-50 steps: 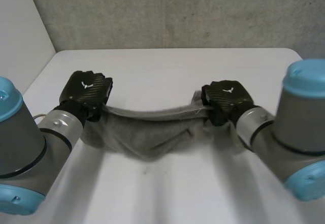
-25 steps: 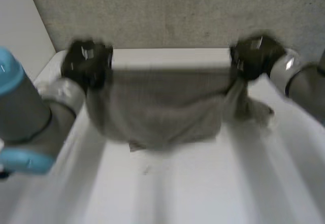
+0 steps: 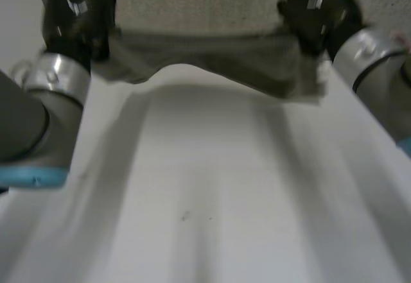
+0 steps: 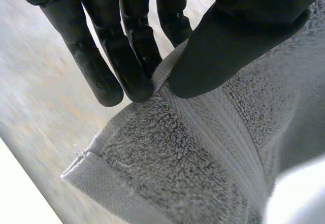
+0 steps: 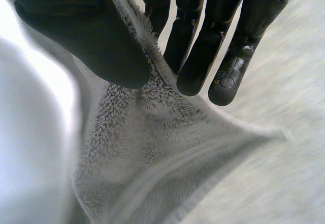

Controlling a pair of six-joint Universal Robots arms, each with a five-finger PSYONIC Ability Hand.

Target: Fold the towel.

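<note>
A grey towel (image 3: 257, 61) hangs stretched in the air between both hands, high above the far part of the white table (image 3: 212, 187). My left hand (image 3: 76, 15) holds its left end; in the left wrist view the thumb (image 4: 228, 46) pinches the towel's edge (image 4: 177, 148) near a corner against the fingers (image 4: 129, 56). My right hand (image 3: 314, 10) holds the right end; in the right wrist view its thumb (image 5: 86, 36) and fingers (image 5: 203, 46) pinch the towel (image 5: 147, 153) the same way. The towel's lower edge arches up in the middle.
A grey wall (image 3: 205, 0) stands right behind the raised towel and hands. Both grey forearms reach in from the sides, the left one (image 3: 38, 110) and the right one (image 3: 376, 65).
Both hands have lifted the towel off the table and carried it up and away toward the wall, spreading apart. The towel now hangs clear of the table.
</note>
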